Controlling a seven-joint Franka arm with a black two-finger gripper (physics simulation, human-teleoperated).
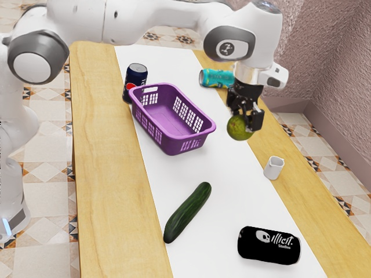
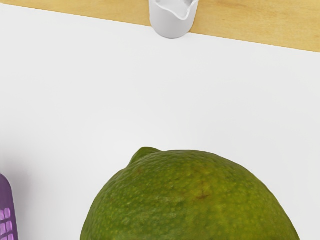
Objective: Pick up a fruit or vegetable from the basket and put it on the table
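Observation:
The black gripper point(image 1: 247, 118) is over the table, off to the exterior view's right of the purple basket point(image 1: 168, 136), and is shut on a green lime point(image 1: 238, 128). In the wrist view the lime point(image 2: 192, 200) looms large at the lower edge, above the white runner. Part of the basket point(image 2: 6, 215) appears in the wrist view too. The basket's visible inside holds nothing. A dark green cucumber point(image 1: 188, 212) lies on the runner.
A small white cup point(image 1: 273, 168), also in the wrist view as a white cup point(image 2: 172, 20), stands near the runner's edge. A dark can point(image 1: 137, 76) stands behind the basket; a teal can point(image 1: 217, 78) and a black case point(image 1: 269, 245) lie on the table point(image 1: 104, 197).

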